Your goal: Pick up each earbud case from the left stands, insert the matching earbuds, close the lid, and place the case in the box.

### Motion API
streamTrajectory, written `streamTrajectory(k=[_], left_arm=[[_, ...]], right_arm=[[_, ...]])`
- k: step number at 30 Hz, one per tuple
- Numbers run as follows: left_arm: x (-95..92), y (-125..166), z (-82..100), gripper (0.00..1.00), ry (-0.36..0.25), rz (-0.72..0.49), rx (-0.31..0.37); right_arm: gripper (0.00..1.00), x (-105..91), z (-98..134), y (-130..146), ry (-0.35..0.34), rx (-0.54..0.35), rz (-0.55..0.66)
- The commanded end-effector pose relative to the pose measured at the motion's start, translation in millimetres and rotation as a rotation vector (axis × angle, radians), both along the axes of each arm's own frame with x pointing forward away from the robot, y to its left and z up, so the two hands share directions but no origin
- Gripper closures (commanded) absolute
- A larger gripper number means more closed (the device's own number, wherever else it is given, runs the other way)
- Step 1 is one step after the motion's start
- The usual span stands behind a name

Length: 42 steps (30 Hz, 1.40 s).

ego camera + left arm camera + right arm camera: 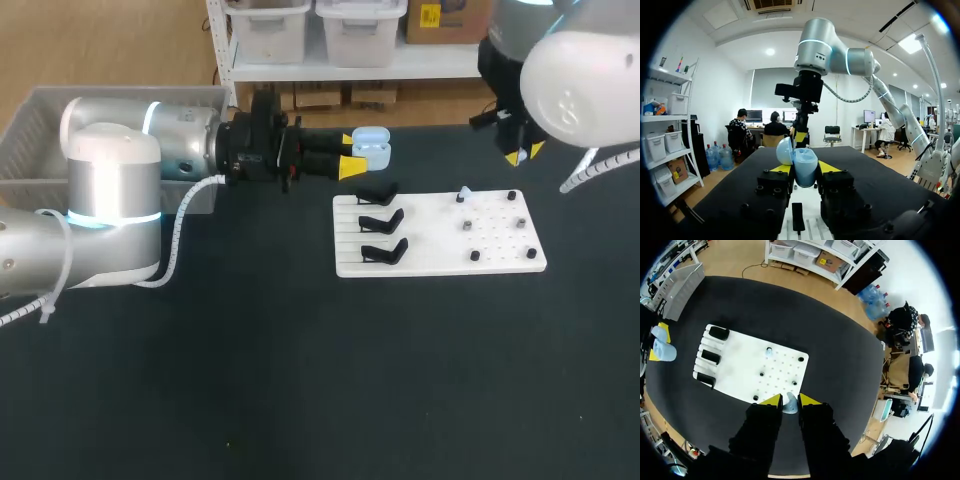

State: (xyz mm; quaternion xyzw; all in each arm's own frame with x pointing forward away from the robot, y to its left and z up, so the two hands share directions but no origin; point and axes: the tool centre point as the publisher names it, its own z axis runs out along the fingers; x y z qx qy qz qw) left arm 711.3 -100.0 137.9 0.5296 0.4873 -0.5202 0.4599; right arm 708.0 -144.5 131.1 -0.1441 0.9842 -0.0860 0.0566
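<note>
Jaws of left gripper clamped a light-blue plastic earbud case, lid open, raised beside a white stand board. Right gripper sat nearly closed, pinching a small pale earbud above the board's edge.

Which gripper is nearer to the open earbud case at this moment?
Left. The left gripper is shut on the earbud case, one finger each side. The right gripper, holding an earbud, is apart, over the far end of the white board.

The right gripper pinches a pale-blue earbud above the white board, whose three black stands lie toward the earbud case in the left gripper.
</note>
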Motion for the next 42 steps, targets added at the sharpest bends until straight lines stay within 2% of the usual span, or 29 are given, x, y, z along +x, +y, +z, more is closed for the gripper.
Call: streamTrajectory(k=[1,11,14,16,19,22,27,35,39,42], left_arm=[[-0.7,0.1,-1.0,1.0,-0.003,0.003,-0.003],[-0.7,0.1,-1.0,1.0,-0.003,0.003,-0.003],[-0.7,0.1,-1.0,1.0,-0.003,0.003,-0.003],[-0.7,0.1,-1.0,1.0,-0.003,0.003,-0.003],[-0.7,0.1,-1.0,1.0,-0.003,0.003,-0.003],[-0.7,0.1,-1.0,1.0,-0.003,0.003,-0.003],[-14.1,-14.2,-3.6,1.0,-0.013,-0.053,-0.011],[-35.8,-27.9,-6.1,1.0,-0.021,-0.083,-0.031],[-39.2,-30.0,-6.0,1.0,-0.031,-0.082,-0.035],[-39.2,-30.1,-5.9,1.0,-0.038,-0.077,-0.033]], right_arm=[[1.0,-1.6,-0.8,-0.8,-0.006,0.001,-0.001],[1.0,-1.6,-0.8,-0.8,-0.006,0.001,-0.001],[1.0,-8.0,26.8,8.6,-0.037,0.098,-0.06],[1.0,-16.5,48.3,18.3,-0.07,0.109,-0.097],[1.0,-25.7,64.4,27.7,-0.079,0.099,-0.148],[1.0,-33.1,67.4,32.0,-0.049,0.094,-0.195],[1.0,-45.1,66.9,39.0,-0.015,0.088,-0.236],[1.0,-57.3,76.2,49.6,-0.013,0.128,-0.278],[1.0,-59.9,79.0,57.9,-0.015,0.1,-0.295],[1.0,-62.1,78.6,66.5,0.013,0.119,-0.308]])
